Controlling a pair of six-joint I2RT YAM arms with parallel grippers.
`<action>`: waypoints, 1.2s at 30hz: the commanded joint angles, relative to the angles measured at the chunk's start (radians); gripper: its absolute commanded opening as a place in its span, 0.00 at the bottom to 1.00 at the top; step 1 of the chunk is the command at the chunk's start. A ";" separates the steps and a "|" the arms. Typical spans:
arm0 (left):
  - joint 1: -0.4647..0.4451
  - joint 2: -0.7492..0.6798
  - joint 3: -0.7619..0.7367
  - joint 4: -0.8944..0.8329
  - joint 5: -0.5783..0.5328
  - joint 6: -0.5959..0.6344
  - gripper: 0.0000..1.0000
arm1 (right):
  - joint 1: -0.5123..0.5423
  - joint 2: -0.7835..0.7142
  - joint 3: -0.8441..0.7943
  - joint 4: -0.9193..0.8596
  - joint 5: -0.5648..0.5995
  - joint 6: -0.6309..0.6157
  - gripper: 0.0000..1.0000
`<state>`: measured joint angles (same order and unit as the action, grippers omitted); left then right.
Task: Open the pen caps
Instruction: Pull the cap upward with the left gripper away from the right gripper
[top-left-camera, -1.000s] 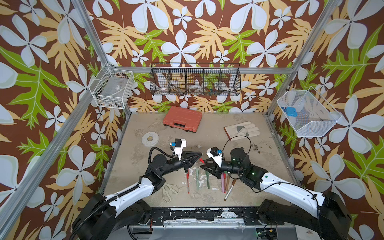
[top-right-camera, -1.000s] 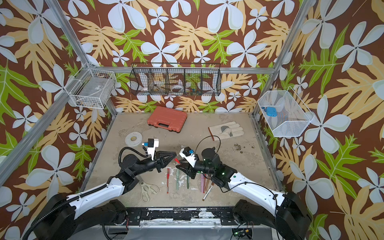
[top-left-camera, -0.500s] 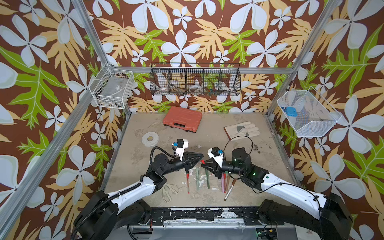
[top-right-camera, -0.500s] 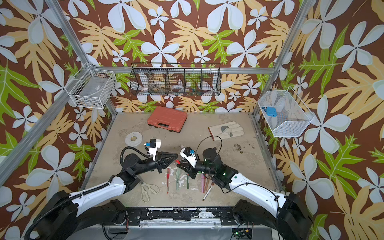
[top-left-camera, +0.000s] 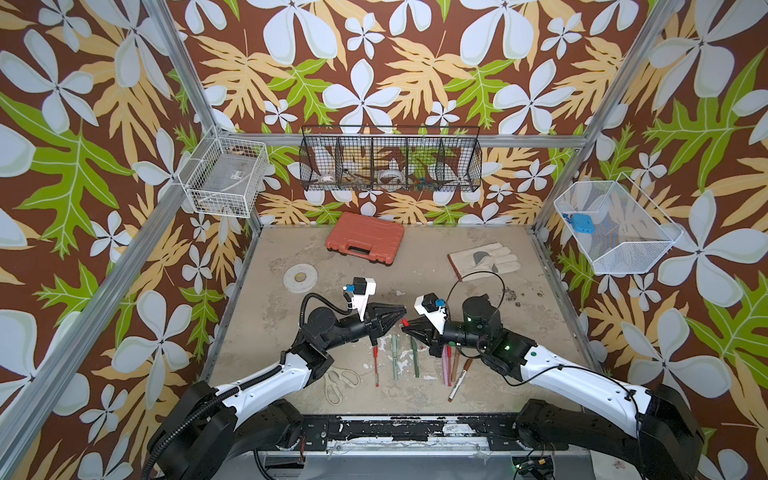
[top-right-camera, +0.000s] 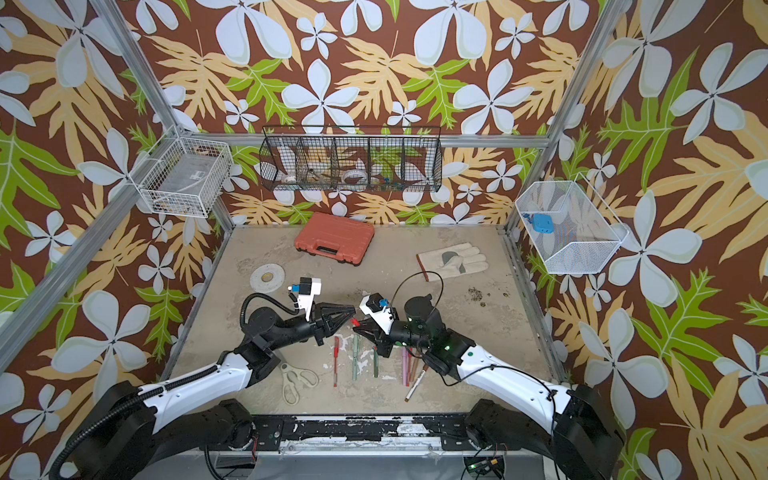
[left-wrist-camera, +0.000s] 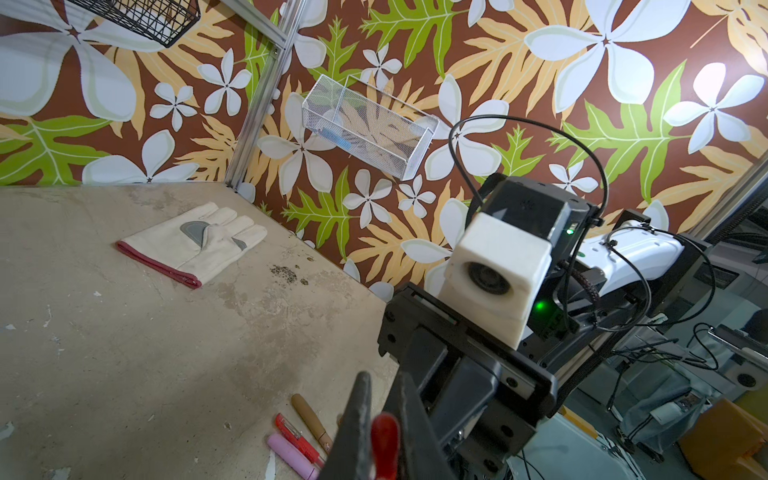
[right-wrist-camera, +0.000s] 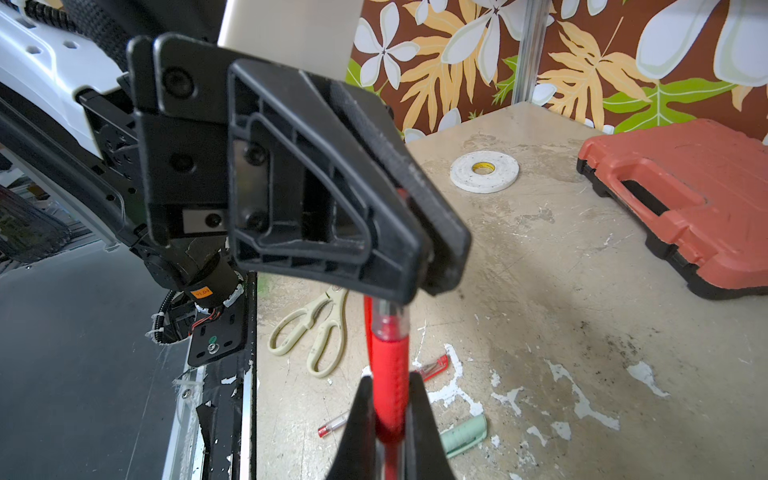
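Observation:
My two grippers meet tip to tip above the middle of the table, and a red pen (right-wrist-camera: 388, 357) spans the short gap between them. My left gripper (top-left-camera: 400, 311) is shut on one end, seen as a red stub (left-wrist-camera: 384, 440) between its fingers. My right gripper (right-wrist-camera: 390, 382) is shut on the pen's red grip section. Which end carries the cap I cannot tell. Below them lie more pens: red (top-left-camera: 376, 365), pale green (top-left-camera: 395, 357), dark green (top-left-camera: 414, 357), pink (top-left-camera: 445, 365) and brown (top-left-camera: 455, 365).
White-handled scissors (top-left-camera: 338, 384) lie left of the pens near the front edge. An orange tool case (top-left-camera: 365, 237), a work glove (top-left-camera: 484, 261) and a white tape roll (top-left-camera: 300, 277) sit farther back. Wire baskets hang on the back and side walls.
My right gripper's fingers have shut onto the red pen that the left gripper holds. Both arms have stayed almost where they were.

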<state>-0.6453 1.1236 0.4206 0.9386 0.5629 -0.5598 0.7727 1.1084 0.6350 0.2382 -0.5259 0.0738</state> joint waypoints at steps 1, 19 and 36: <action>-0.001 -0.005 0.000 0.040 -0.008 -0.019 0.00 | 0.002 0.013 0.010 0.006 -0.008 0.004 0.00; -0.001 -0.094 -0.028 -0.050 -0.225 -0.037 0.00 | 0.029 0.079 0.034 0.000 0.052 0.009 0.00; 0.024 -0.171 -0.060 -0.097 -0.346 -0.057 0.00 | 0.210 0.087 0.068 -0.066 0.559 -0.063 0.00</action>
<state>-0.6334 0.9592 0.3607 0.7929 0.3260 -0.6178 0.9718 1.1934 0.6983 0.2543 -0.0879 0.0261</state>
